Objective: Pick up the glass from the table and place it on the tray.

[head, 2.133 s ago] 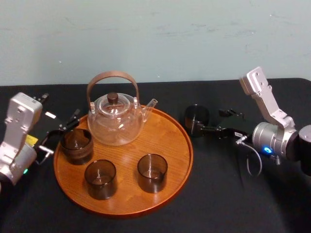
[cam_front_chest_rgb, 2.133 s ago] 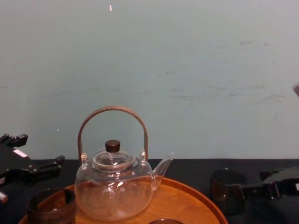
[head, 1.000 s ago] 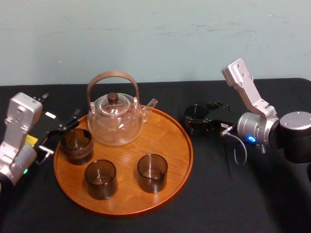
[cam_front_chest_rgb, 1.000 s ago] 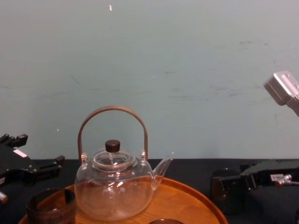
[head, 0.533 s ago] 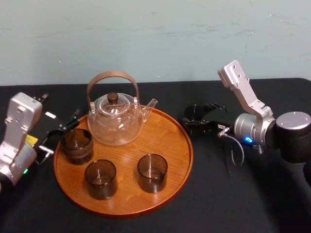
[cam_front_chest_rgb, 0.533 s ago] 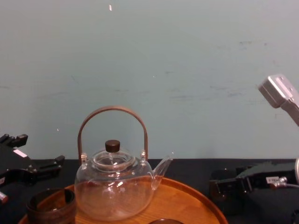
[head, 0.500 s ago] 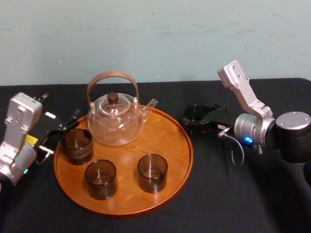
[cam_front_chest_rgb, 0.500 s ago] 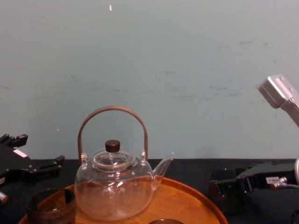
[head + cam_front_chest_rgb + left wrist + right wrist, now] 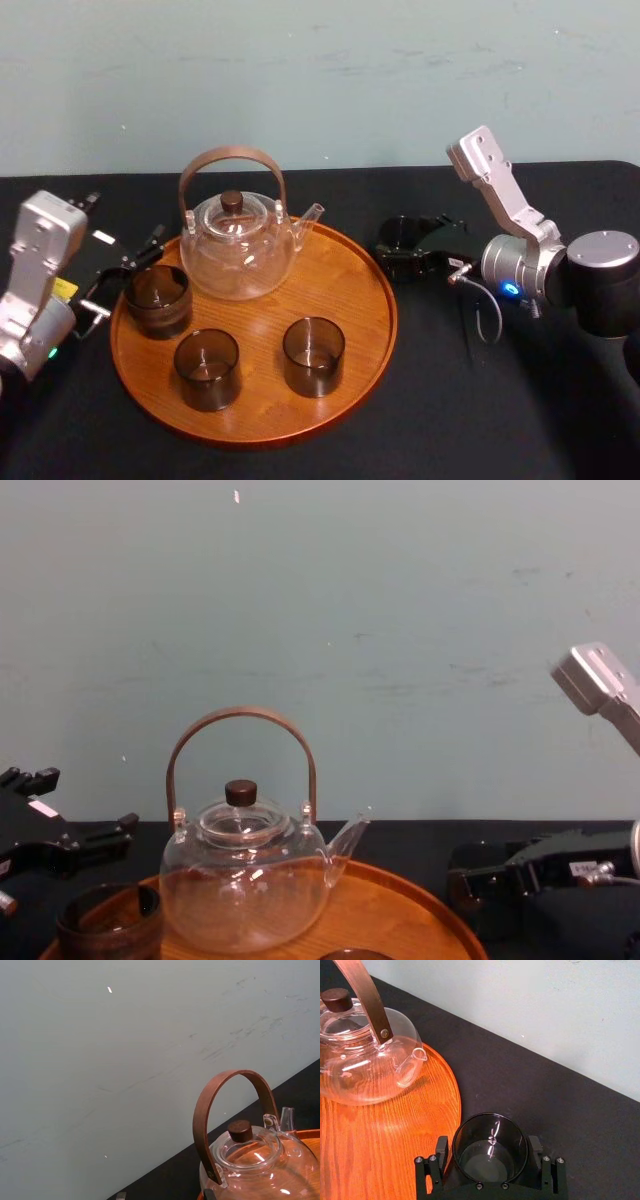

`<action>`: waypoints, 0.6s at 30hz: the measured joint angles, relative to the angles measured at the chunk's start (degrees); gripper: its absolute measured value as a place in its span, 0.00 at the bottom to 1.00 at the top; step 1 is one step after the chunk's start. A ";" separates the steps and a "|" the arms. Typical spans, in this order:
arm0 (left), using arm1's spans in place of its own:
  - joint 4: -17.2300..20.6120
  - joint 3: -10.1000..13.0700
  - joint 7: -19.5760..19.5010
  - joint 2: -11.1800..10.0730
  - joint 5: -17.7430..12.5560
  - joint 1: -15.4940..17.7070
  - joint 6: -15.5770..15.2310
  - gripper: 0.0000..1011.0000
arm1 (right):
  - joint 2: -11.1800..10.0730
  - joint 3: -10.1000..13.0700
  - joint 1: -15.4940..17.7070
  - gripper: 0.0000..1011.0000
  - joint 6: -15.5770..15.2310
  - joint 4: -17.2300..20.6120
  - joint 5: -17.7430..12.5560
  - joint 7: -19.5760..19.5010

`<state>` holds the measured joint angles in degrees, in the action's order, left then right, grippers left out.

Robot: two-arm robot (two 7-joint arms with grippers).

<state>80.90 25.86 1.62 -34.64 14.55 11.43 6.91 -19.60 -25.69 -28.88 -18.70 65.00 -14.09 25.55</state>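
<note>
My left pincer (image 9: 122, 278) rests at the tray's left rim, its fingers spread wide. On the tray (image 9: 355, 275) stand the teapot (image 9: 238, 245) and three dark cups (image 9: 313, 356). Just right of the rim, over the black table (image 9: 450, 400), is the glass (image 9: 490, 1146). My right pincer (image 9: 488, 1144) is open around it, with a finger (image 9: 442, 1149) on each side. Whether its base is off the cloth I cannot tell. A small white label (image 9: 583, 868) sits on my right pincer, but its writing is too small to read. My right wrist view looks down into the glass's open mouth. The chest view gives it side-on, partly behind a finger.
</note>
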 joint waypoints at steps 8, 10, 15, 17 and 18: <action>0.00 0.00 0.00 0.00 0.00 0.00 0.00 0.99 | -0.04 0.03 0.03 0.89 0.02 0.01 -0.11 0.02; 0.00 0.00 0.00 0.00 0.00 0.00 0.00 0.99 | -0.04 0.04 0.04 0.89 0.02 0.01 -0.12 0.02; 0.00 0.00 0.00 0.00 0.00 0.00 0.00 0.99 | -0.07 0.06 0.07 0.89 0.04 0.04 -0.15 0.02; 0.00 0.00 0.00 0.00 0.00 0.00 0.00 0.99 | -0.07 0.06 0.07 0.89 0.04 0.05 -0.16 0.02; 0.00 0.00 0.00 0.00 0.00 0.00 0.00 0.99 | -0.07 0.06 0.07 0.89 0.05 0.05 -0.16 0.02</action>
<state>80.90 25.86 1.62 -34.64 14.55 11.43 6.91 -19.67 -25.62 -28.81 -18.66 65.04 -14.24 25.57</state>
